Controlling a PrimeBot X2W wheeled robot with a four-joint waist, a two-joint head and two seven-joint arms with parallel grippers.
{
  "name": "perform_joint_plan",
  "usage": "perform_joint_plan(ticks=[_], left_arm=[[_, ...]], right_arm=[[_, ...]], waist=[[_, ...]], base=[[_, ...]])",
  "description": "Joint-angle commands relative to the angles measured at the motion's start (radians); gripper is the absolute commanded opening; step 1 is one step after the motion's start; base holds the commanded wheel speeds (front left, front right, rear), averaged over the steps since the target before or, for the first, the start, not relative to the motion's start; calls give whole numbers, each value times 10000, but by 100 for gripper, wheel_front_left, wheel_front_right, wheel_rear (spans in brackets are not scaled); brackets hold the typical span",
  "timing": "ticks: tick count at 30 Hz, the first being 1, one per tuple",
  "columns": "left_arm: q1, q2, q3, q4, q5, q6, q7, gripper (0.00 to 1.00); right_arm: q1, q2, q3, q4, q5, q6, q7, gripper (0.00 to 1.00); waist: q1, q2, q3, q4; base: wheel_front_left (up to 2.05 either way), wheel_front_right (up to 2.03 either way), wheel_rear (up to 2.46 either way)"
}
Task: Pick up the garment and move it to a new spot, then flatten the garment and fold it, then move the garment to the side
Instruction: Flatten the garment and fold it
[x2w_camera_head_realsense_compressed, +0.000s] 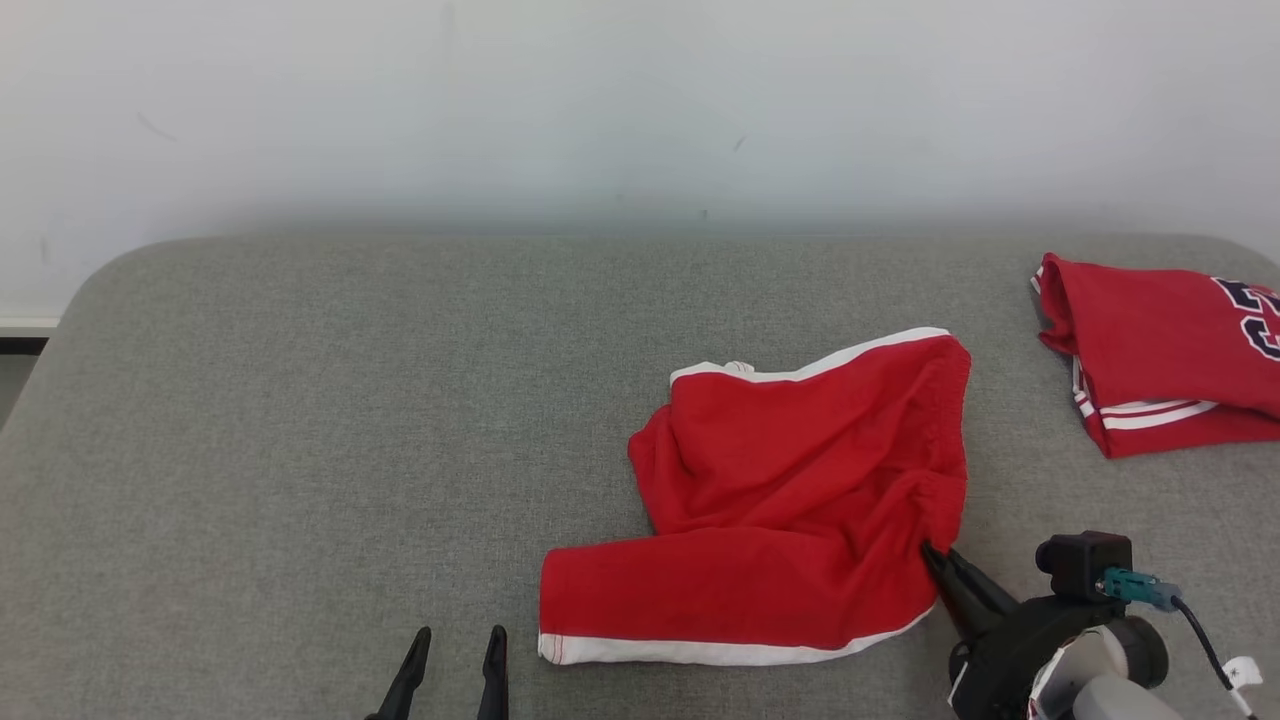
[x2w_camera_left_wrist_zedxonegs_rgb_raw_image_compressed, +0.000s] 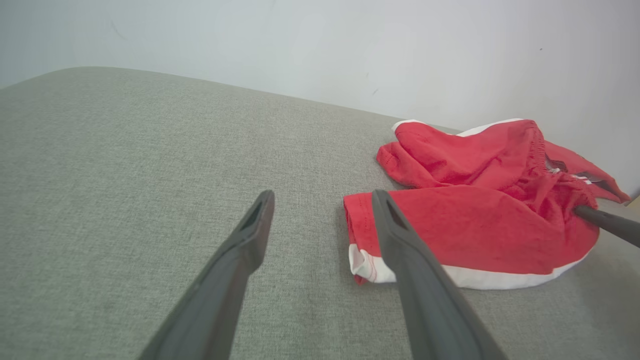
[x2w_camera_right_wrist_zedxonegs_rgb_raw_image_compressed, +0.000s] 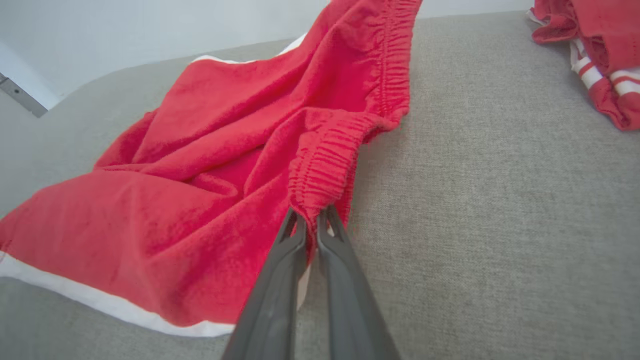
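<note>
The right end effector (x2w_camera_head_realsense_compressed: 932, 552) pinches the shorts (x2w_camera_head_realsense_compressed: 800, 480) at 4 o'clock. The left end effector (x2w_camera_head_realsense_compressed: 460, 640) gapes wide, empty.

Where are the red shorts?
In the head view, the red shorts lie crumpled right of centre on the grey surface, waistband pinched by the right claw.

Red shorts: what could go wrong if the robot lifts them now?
The right gripper pinches only a small bunch of waistband; the red shorts might slip out.
The left gripper is open and holds nothing, so the shorts may hang crumpled.
Swinging right could disturb the folded jersey.
</note>
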Motion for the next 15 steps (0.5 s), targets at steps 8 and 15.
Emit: perform_joint_plan(ticks=[8,15], left_arm=[[261,3,151,-58,-19,-18,-29,100],[283,3,215,-72,-57,-9,-29,100]], right_arm=[[1741,483,-964,-2380,1686,-25,487,0],[2830,592,-2017,-3904,1217,-25,991,100]], waist=[[-1,0,-133,-155],[-1,0,-83,-333]], base=[[0,0,0],[0,0,0]])
